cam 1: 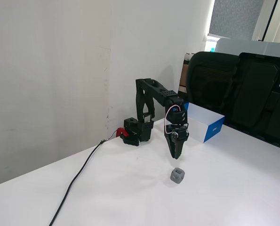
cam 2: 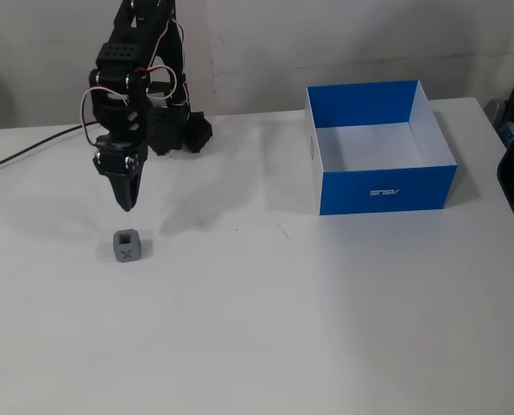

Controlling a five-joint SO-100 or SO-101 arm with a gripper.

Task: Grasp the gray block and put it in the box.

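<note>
A: How does the gripper (cam 2: pixel 125 206) look?

B: Its fingers taper to one dark point aimed straight down, pressed together with nothing between them. It hangs above the table (cam 2: pixel 265 328), clear of the surface.

A: And the block (cam 2: pixel 129 245)?

B: It sits on the table just at six o'clock from the tip in a fixed view, apart from it. In the other fixed view the block (cam 1: pixel 178 175) also lies at about six o'clock below the gripper (cam 1: pixel 175 156). One face carries a cross-shaped dimple.

A: Where is the box (cam 2: pixel 386 188)?

B: Well apart, at roughly three o'clock from the gripper in a fixed view: blue walls, white inside, open top, nothing in it.

A: Anything else?

B: The arm's base (cam 2: pixel 174 130) stands at twelve o'clock behind the gripper, and a black cable (cam 1: pixel 78 179) trails off across the table. Dark chairs (cam 1: pixel 238 89) stand beyond the box (cam 1: pixel 206 123).
</note>
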